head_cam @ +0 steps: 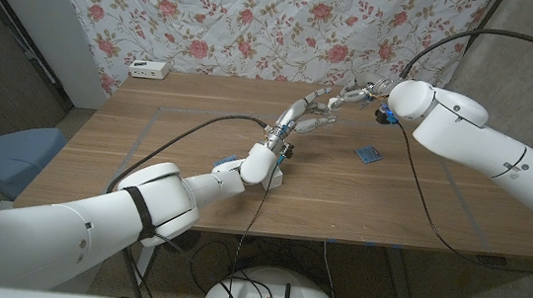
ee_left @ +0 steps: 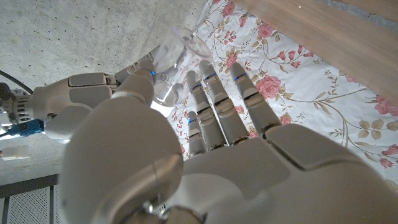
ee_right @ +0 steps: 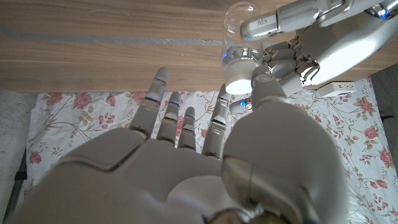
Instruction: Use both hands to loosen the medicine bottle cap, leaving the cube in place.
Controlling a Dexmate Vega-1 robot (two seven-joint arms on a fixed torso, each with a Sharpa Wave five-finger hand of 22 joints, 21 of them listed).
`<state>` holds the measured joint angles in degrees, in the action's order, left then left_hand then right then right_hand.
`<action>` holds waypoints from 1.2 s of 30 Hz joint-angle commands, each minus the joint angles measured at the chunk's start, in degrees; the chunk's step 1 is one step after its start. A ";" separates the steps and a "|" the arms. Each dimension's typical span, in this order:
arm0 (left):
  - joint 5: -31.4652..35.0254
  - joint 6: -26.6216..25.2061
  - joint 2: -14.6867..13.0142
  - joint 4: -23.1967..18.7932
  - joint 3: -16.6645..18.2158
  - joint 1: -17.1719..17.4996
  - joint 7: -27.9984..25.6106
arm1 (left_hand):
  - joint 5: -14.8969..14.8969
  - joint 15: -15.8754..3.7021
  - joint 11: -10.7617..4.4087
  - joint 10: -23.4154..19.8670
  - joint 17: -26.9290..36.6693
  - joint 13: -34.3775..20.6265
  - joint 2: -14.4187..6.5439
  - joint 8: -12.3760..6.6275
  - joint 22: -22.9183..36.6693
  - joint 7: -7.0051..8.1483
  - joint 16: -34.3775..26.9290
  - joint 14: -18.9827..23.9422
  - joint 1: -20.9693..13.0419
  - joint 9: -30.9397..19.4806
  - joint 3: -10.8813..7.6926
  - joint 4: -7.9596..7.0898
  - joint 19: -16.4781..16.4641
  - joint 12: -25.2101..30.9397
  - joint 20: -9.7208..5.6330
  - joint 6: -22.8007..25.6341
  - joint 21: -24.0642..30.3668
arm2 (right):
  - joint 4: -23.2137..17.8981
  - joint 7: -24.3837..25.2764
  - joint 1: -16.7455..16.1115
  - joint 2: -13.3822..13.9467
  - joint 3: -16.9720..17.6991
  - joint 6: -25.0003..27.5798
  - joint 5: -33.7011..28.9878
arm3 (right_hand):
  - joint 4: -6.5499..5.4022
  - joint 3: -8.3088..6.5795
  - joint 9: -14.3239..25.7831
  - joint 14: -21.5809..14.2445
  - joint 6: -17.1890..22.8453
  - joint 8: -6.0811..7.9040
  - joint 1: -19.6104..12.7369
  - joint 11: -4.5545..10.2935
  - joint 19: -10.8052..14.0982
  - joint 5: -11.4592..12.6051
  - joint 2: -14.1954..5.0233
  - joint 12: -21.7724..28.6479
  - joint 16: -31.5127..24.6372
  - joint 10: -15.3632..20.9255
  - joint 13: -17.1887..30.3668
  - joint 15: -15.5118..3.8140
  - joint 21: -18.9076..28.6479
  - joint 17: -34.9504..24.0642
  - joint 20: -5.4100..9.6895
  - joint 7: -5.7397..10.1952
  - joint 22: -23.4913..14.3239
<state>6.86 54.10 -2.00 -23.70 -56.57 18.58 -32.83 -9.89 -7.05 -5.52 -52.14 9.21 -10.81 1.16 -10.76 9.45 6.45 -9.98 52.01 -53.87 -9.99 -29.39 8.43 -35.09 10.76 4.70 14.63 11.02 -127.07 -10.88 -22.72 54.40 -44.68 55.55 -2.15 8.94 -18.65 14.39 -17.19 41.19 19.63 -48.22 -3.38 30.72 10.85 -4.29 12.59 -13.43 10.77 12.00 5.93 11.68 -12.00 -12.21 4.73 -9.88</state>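
**Both hands on the bottle above the table**

The bottle (ee_right: 239, 37) is clear, with a white cap (ee_right: 239, 76), and is held up off the table (head_cam: 194, 181), between the two hands over its far middle part. In the right wrist view the left hand (ee_right: 311, 37) wraps the clear body, a finger lying across its rounded base, while the right hand (ee_right: 249, 143) has its thumb at the cap and its other fingers (ee_right: 168, 118) stretched out beside it. In the left wrist view the bottle (ee_left: 171, 68) shows between the left hand's (ee_left: 205, 155) thumb and fingers. From the head view the left hand (head_cam: 294, 122) reaches up and away from the robot, meeting the right hand (head_cam: 357, 94) near the table's back edge; the bottle itself is too small there to make out.

The blue cube (head_cam: 368, 155) lies on the table, apart from both hands, under the right arm. A white block (head_cam: 273, 178) sits beside the left wrist. A white box (head_cam: 148, 68) stands at the table's far left corner, before the flowered cloth (head_cam: 260, 19).
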 commanded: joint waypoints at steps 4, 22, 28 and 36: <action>0.20 -0.01 -0.02 -0.08 0.07 0.18 -0.21 | -0.29 -4.82 -2.02 -2.58 0.08 -0.20 -0.46 0.14 0.31 0.13 0.00 0.61 -0.02 -0.11 -0.44 0.02 0.16 0.41 -0.10 0.08 -0.10 | -0.63 0.86 -0.75 0.10 0.69 -0.25 -0.12 | 0.17 -0.24 0.15 -0.24 0.65 0.38 -0.34 0.06 0.54 0.19 -0.06 -0.04 -0.35 0.77 -0.05 -0.22 -0.08 -0.17 0.09 0.10 -0.10; -0.30 -0.26 0.06 0.28 0.02 -0.10 0.19 | -0.27 -4.77 -2.00 -2.54 0.10 -0.20 -0.41 0.12 0.31 0.11 -0.04 0.65 0.01 -0.11 -0.45 0.05 0.13 0.40 -0.16 0.09 -0.09 | -0.16 -0.23 0.11 -0.10 -0.11 -0.02 -0.08 | -0.13 0.19 -0.04 0.08 -2.55 -1.12 0.34 -0.25 0.38 0.05 0.33 -0.55 -0.13 0.34 -0.07 0.13 -0.32 -0.23 0.04 -0.23 -0.10; -0.54 -0.28 0.10 0.38 -0.01 -0.13 0.39 | -0.28 -4.83 -2.17 -2.53 0.10 -0.20 -0.43 0.13 0.31 0.13 -0.04 0.65 -0.01 -0.11 -0.48 0.07 0.11 0.40 -0.09 0.06 -0.08 | 0.07 -0.85 0.58 -0.19 -0.48 0.32 0.02 | -0.84 1.48 -0.22 0.66 -6.43 -3.00 2.72 -0.99 -0.41 -0.30 1.72 -1.14 0.32 -0.98 -0.03 0.76 -0.65 -0.22 -0.07 -1.72 -0.12; -0.49 -0.34 0.13 0.47 -0.22 -0.24 0.14 | -0.27 -4.78 -2.13 -2.65 0.10 -0.20 -0.38 0.11 0.31 0.20 -0.04 0.66 -0.02 -0.11 -0.49 0.11 0.10 0.44 -0.12 0.11 -0.08 | 0.16 -1.68 1.23 -0.01 -0.83 0.50 0.09 | -1.21 2.35 -0.36 1.44 -10.00 -4.75 4.42 -1.75 -0.86 -0.63 2.57 -1.44 0.77 -2.29 0.01 1.47 -0.71 -0.19 -0.06 -3.47 -0.15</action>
<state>6.50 53.88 -1.95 -23.39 -56.54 18.52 -32.61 -9.61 -7.05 -5.53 -52.13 9.20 -10.81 1.19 -10.76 9.45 6.45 -9.98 52.01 -53.86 -9.99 -29.39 8.41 -35.09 10.81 4.70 14.63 11.02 -127.12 -11.47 -22.38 54.30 -44.90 55.70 -2.24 7.83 -16.59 13.97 -16.04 31.78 15.24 -44.51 -4.81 30.29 10.37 -1.75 11.21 -13.04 8.88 12.01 7.07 11.00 -12.05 -12.22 1.72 -9.88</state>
